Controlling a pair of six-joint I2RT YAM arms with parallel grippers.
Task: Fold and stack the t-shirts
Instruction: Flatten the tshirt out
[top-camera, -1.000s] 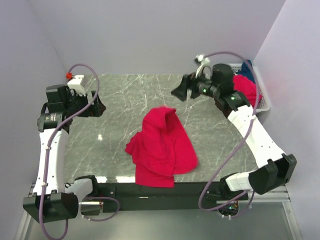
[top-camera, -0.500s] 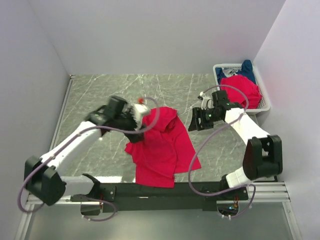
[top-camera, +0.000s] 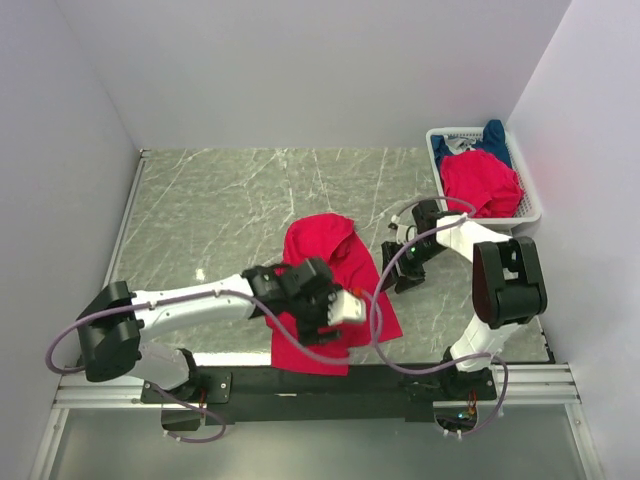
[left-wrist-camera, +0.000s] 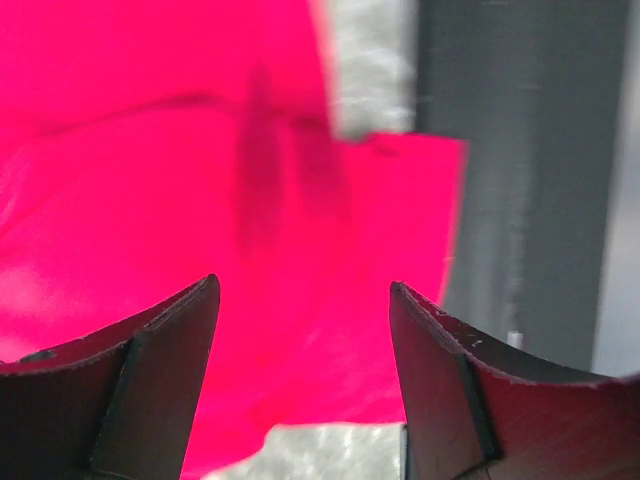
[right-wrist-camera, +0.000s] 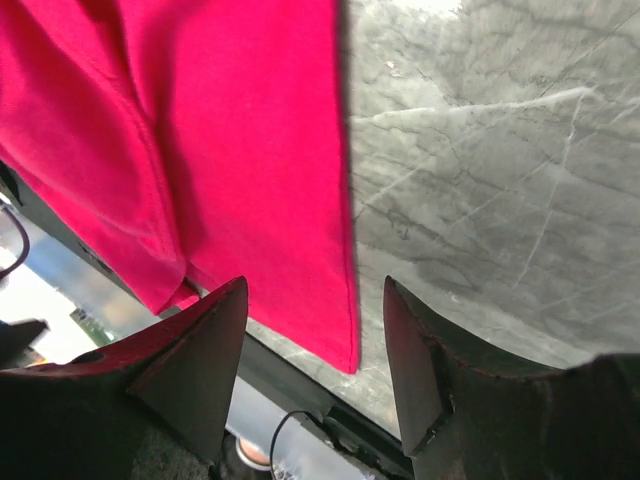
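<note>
red t-shirt (top-camera: 320, 262) lies crumpled mid table (top-camera: 200, 200). left end effector (left-wrist-camera: 302, 290) has swung in over the shirt's near hem, released, jaws spread. right end effector (right-wrist-camera: 315, 285) dropped to the shirt's right edge, also released. nothing gripped yet, so flattening looks about to start.

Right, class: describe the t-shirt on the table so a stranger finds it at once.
Start at the grey marbled table, near its front edge. The crumpled red t-shirt lies there; the other red t-shirt and the dark blue t-shirt sit in the white basket.
</note>
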